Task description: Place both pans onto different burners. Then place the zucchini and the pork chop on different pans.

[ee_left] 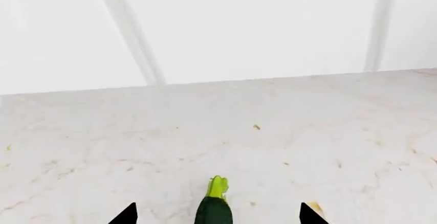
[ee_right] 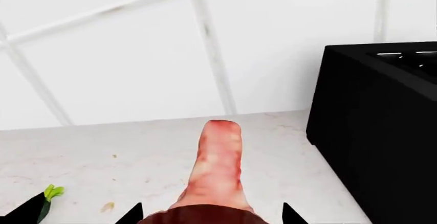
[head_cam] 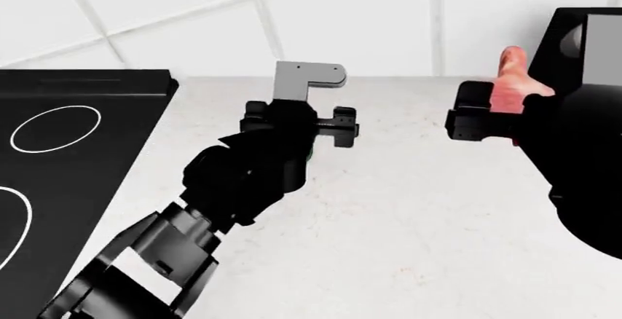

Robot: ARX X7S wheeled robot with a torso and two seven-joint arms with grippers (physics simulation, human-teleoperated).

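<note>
The dark green zucchini (ee_left: 214,208), pale stem tip pointing away, sits between the wide-apart fingertips of my open left gripper (ee_left: 218,216), with a gap on each side. In the head view that gripper (head_cam: 299,124) hides the zucchini. The pinkish-red pork chop (ee_right: 218,168) fills the space between the fingertips of my right gripper (ee_right: 212,216), which is shut on its broad end. Its tapered end (head_cam: 510,71) points toward the wall past the gripper (head_cam: 476,119). On the black cooktop (head_cam: 116,108) at far left are one white ring (head_cam: 57,128) and part of a larger burner (head_cam: 28,217). The pans are out of view.
A black toaster-like appliance (head_cam: 583,35) stands at the back right, close beside the pork chop (ee_right: 382,132). The pale marble counter (head_cam: 408,210) runs from the cooktop to it. A white tiled wall (head_cam: 194,13) closes the back. The zucchini tip (ee_right: 49,192) shows beside the left gripper's finger.
</note>
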